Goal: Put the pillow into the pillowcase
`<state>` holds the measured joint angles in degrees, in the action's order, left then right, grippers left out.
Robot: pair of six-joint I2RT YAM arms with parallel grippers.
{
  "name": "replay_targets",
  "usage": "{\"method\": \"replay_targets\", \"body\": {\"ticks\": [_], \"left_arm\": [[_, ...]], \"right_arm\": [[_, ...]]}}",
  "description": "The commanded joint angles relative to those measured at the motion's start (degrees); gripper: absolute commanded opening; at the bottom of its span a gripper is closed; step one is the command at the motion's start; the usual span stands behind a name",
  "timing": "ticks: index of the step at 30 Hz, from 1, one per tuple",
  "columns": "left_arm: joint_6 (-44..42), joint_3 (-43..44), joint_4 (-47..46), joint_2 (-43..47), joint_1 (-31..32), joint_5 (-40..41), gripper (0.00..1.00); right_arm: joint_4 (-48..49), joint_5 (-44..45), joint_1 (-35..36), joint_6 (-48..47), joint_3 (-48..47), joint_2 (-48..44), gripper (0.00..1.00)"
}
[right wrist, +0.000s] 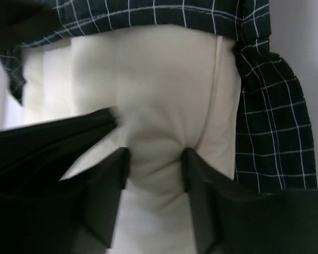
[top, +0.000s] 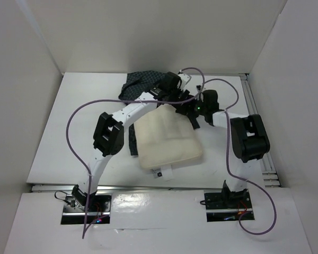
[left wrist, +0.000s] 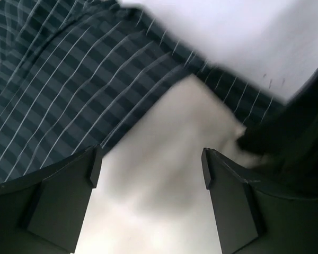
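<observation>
— Where's the pillow [top: 167,140]?
— In the middle of the counter [top: 79,127]. It's plump, cream and softly ridged. Its far end sits under the hem of the pillowcase [right wrist: 275,132], a limp navy cloth with a fine white grid. The rest lies bare.
— And the pincers?
— The right pincer [right wrist: 155,172] pinches a puckered fold of the pillow, with creases fanning from its dark fingers. The left pincer [left wrist: 151,169] stands spread wide above the cream fabric and the checked edge, gripping nothing.
— Anything unclear?
— From above, both arms cover the pillowcase's mouth, so I cannot tell how deep the pillow goes. The left wrist view is blurred.
</observation>
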<state>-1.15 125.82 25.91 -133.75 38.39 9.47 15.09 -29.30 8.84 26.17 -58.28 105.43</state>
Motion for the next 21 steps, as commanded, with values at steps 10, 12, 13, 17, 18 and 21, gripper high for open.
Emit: {"method": "replay_targets", "body": {"ticks": [10,12,13,17,18,21], "left_arm": [[20.6,-32.9,0.6,29.1,-0.2,7.7,0.88],[23.3,-40.2,-0.8,35.0,-0.2,6.1,0.88],[23.8,-44.2,-1.9,36.6,-0.2,5.0,0.88],[24.4,-48.4,-1.9,39.6,1.2,2.3,0.88],[24.9,-48.4,-1.2,39.6,1.9,3.0,0.89],[26.0,-44.9,0.8,36.6,4.4,2.5,0.93]], "right_arm": [[-2.8,19.6,11.7,7.6,5.7,-16.4,0.85],[-2.3,19.6,10.4,1.7,5.7,-17.1,0.87],[-2.3,18.9,9.8,0.2,5.2,-17.1,0.87],[-0.2,12.7,8.5,-6.9,2.9,-13.9,0.83],[1.2,11.0,8.5,-13.6,2.9,-12.7,0.82],[1.3,10.7,8.5,-19.3,-0.6,-6.9,0.72]]}}
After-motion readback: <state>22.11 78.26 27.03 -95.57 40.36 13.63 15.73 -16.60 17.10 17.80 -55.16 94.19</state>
